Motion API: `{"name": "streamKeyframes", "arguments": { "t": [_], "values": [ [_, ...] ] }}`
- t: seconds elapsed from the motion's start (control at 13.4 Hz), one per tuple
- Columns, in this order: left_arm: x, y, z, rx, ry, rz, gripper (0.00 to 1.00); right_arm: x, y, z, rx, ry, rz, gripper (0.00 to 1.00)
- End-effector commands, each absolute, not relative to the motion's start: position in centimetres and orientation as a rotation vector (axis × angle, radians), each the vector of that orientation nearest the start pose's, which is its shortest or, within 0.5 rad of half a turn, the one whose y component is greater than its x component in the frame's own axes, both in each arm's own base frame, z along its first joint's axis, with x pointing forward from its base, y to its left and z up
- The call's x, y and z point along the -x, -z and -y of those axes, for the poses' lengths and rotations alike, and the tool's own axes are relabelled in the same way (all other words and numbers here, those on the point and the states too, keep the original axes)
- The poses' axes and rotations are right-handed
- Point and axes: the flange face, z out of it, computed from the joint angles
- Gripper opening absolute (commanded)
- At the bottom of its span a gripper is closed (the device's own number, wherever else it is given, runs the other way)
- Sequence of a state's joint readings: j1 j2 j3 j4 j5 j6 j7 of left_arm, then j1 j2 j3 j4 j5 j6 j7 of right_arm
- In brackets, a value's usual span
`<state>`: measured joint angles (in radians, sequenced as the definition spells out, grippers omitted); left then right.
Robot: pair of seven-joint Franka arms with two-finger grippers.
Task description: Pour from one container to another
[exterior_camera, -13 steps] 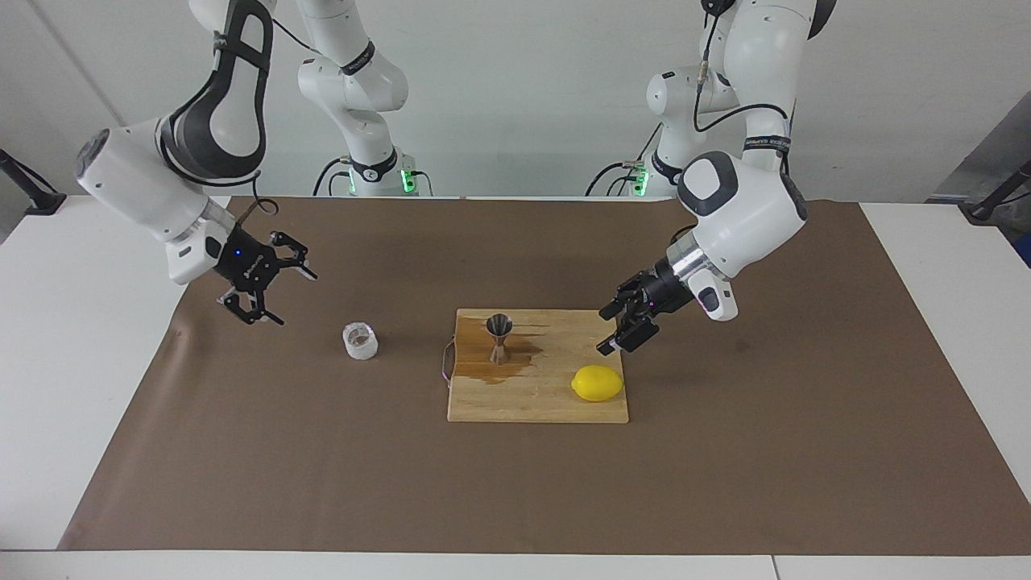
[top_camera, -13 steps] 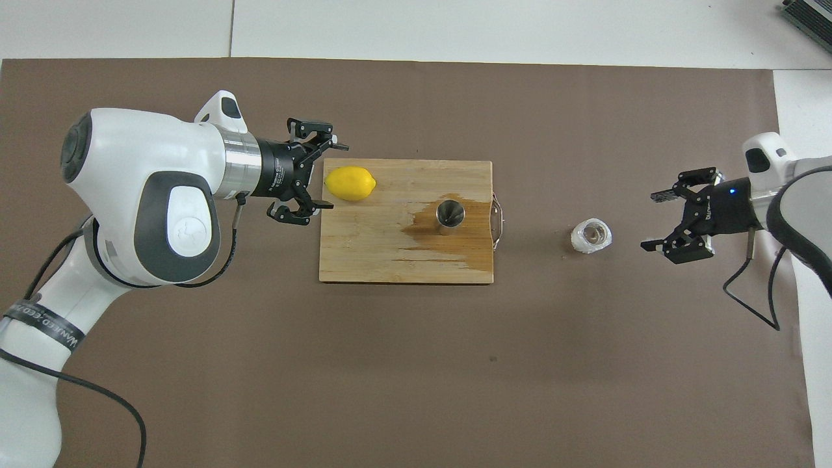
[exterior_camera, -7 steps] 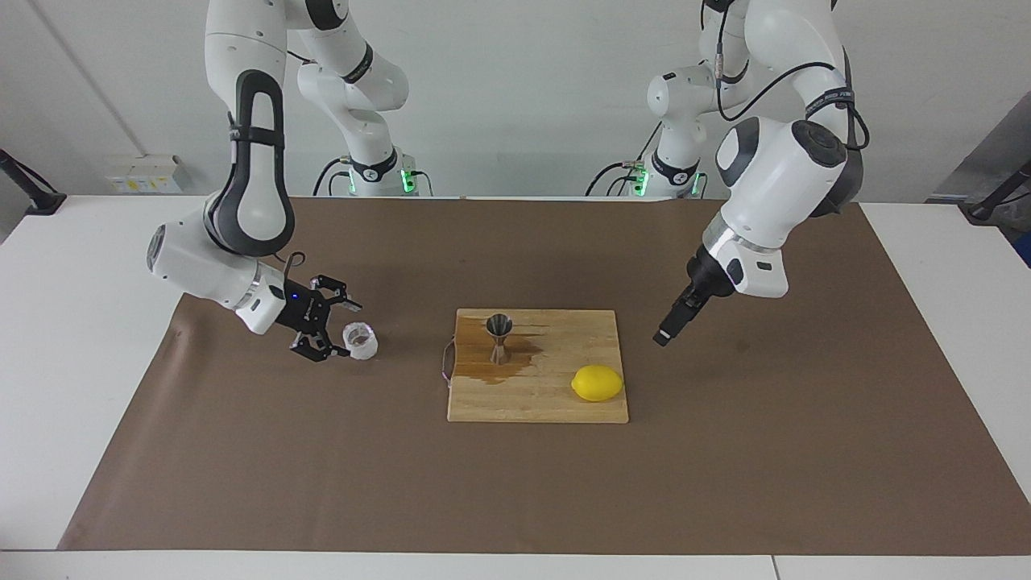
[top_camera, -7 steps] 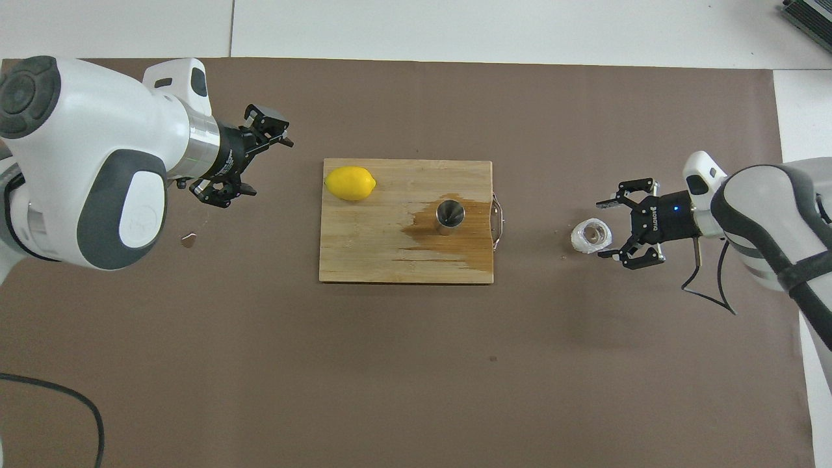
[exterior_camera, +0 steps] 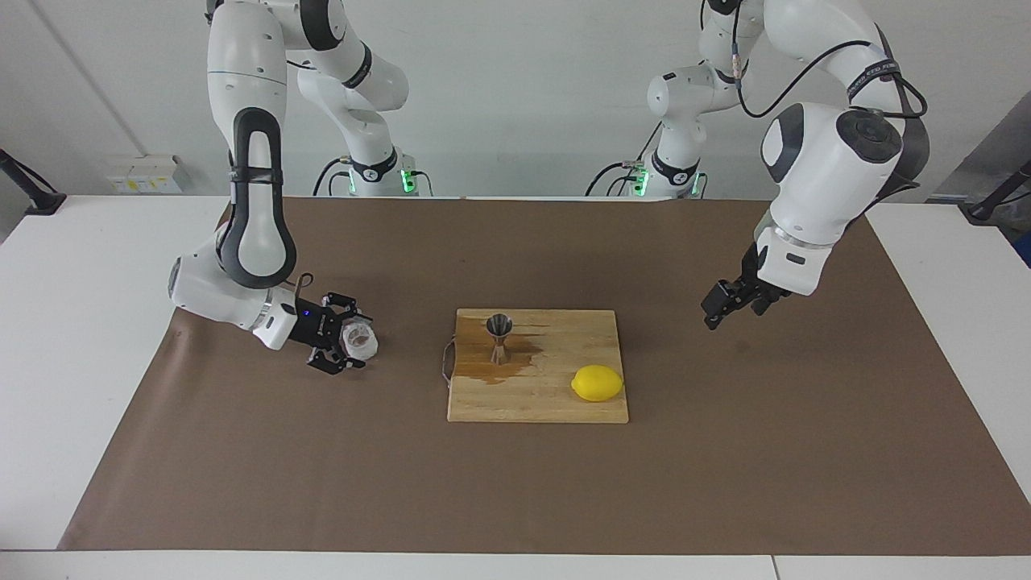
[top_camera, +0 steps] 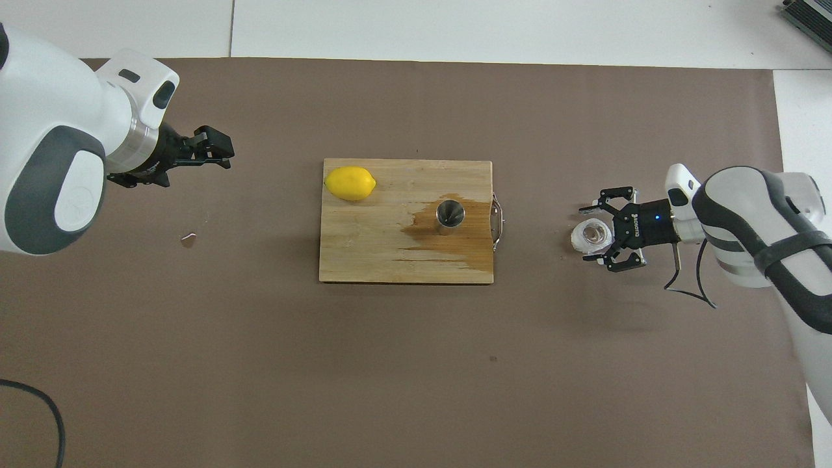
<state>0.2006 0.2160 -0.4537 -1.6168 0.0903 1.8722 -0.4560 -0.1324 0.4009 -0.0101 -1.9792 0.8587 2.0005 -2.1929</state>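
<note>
Small clear textured round cup (exterior_camera: 359, 341) (top_camera: 591, 236) stood on brown mat, toward right arm's end of table from wooden board (exterior_camera: 556, 407) (top_camera: 364, 260). Right gripper (exterior_camera: 343, 345) (top_camera: 601, 234) low at cup, fingers spread wide either side, grip not closed. Shiny steel hourglass jigger (exterior_camera: 499, 337) (top_camera: 450, 213) upright on board's wet stain. Left gripper (exterior_camera: 719, 308) (top_camera: 218, 148) hung over mat, open.

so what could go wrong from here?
1. The right gripper is open around the clear cup; closing off-centre could nudge or tip it, since it stands loose on the brown mat.
2. The jigger is narrow-waisted and stands in a wet patch on the cutting board; pouring could miss or topple it.
</note>
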Motion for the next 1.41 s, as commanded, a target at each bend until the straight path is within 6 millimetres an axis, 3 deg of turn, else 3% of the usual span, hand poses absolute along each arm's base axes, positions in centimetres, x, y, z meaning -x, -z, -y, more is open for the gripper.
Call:
{"name": "streamKeyframes", "arguments": {
  "t": [0.0, 0.15, 0.37, 0.52, 0.6, 0.89, 1.04, 1.26, 1.34],
  "values": [
    [-60.5, -53.3, 10.9, 3.102, 0.071, 0.085, 1.00, -57.8, -24.8, 3.9, 1.781, 0.691, 1.700, 1.00],
    [-59.9, -55.4, 9.3, 3.088, 0.108, 0.005, 1.00, -57.2, -24.2, 4.2, 1.800, 0.683, 1.694, 1.00],
    [-58.7, -56.7, 7.2, 3.082, 0.044, 0.015, 1.00, -57.1, -24.0, 4.6, 1.819, 0.685, 1.698, 1.00],
    [-57.7, -58.7, 8.0, 3.107, 0.031, 0.007, 1.00, -57.0, -24.0, 4.7, 1.819, 0.685, 1.696, 0.50],
    [-57.0, -59.3, 7.8, 3.096, 0.018, 0.013, 1.00, -57.2, -24.1, 4.7, 1.819, 0.688, 1.701, 0.37],
    [-54.8, -61.7, 6.4, 3.114, 0.024, -0.139, 1.00, -57.9, -25.1, 3.1, 1.813, 0.714, 1.653, 0.35],
    [-53.9, -61.7, 6.1, 3.119, -0.031, -0.182, 1.00, -58.8, -27.6, 1.0, 1.840, 0.709, 1.625, 0.35],
    [-53.3, -61.6, 6.9, 3.114, -0.045, -0.193, 1.00, -60.1, -33.2, -3.7, 1.934, 0.635, 1.591, 0.35],
    [-53.2, -61.2, 6.3, 3.118, -0.064, -0.174, 1.00, -60.5, -35.1, -5.5, 1.961, 0.615, 1.564, 0.35]
  ]
}}
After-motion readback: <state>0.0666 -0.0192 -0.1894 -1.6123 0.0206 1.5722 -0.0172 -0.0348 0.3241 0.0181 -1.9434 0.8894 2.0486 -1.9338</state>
